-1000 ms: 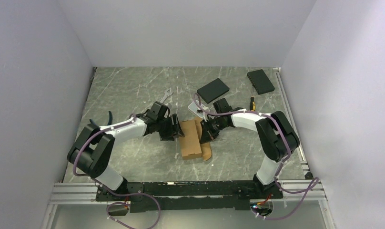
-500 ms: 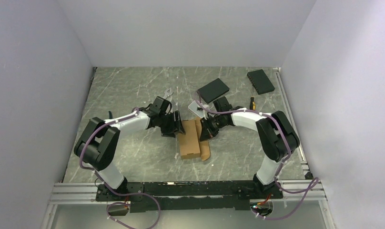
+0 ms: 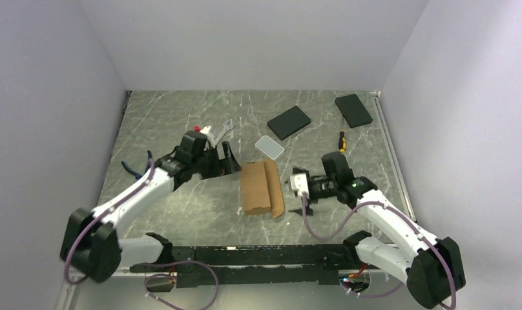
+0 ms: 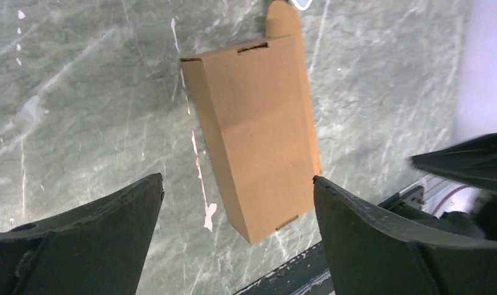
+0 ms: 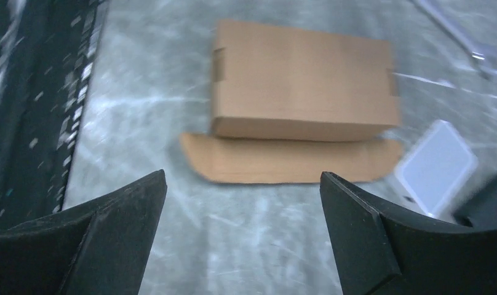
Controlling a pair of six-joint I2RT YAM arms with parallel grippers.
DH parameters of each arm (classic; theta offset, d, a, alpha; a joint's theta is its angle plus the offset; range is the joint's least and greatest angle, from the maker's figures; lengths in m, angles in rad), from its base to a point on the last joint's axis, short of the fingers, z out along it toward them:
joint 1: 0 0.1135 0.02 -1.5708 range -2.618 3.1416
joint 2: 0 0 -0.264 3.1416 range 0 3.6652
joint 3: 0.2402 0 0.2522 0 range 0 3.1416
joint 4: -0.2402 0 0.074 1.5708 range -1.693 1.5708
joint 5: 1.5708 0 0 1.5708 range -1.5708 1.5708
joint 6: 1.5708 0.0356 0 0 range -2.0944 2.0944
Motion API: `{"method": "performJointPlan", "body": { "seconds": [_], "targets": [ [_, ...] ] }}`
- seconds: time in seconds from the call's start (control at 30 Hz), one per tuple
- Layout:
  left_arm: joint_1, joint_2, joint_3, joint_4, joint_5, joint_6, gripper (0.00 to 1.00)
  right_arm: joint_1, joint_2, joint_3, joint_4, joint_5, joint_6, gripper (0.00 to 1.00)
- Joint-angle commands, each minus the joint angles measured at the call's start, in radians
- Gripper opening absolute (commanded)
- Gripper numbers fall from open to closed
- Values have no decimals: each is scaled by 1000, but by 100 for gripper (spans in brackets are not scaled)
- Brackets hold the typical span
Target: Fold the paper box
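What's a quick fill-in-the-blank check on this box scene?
The box lies ____ the left gripper and the right gripper.
Both grippers are ____, holding nothing.
The flap sticking out of the box lies on the side of the ____ gripper.
Missing words: between; open; right.

The paper box (image 3: pixel 257 188) lies between the left tool (image 3: pixel 230 160) and right tool (image 3: pixel 300 187).
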Motion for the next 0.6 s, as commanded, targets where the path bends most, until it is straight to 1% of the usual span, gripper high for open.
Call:
{"method": "performJointPlan", "body": {
  "seconds": [0.0, 0.07, 0.13, 0.23, 0.4, 0.5, 0.57],
  "targets": [
    [0, -202, -141, 83, -8, -61, 99, 4, -11, -111, -144, -163, -533, 99],
    [2, -276, -210, 123, 7, -101, 100, 14, 33, -105, -159, -147, -568, 97],
    [5, -327, -268, 158, 32, -137, 99, 51, 76, -112, -135, -92, -571, 91],
    [7, -365, -329, 194, 63, -185, 99, 141, 127, -129, -73, 0, -560, 79],
    [6, -379, -413, 276, 92, -226, 92, 241, 179, -132, 32, 115, -483, 65],
    [5, -357, -419, 303, 101, -224, 90, 273, 204, -133, 72, 161, -453, 57],
    [5, -332, -414, 308, 106, -218, 89, 281, 214, -132, 86, 178, -440, 54]
  ]
}}
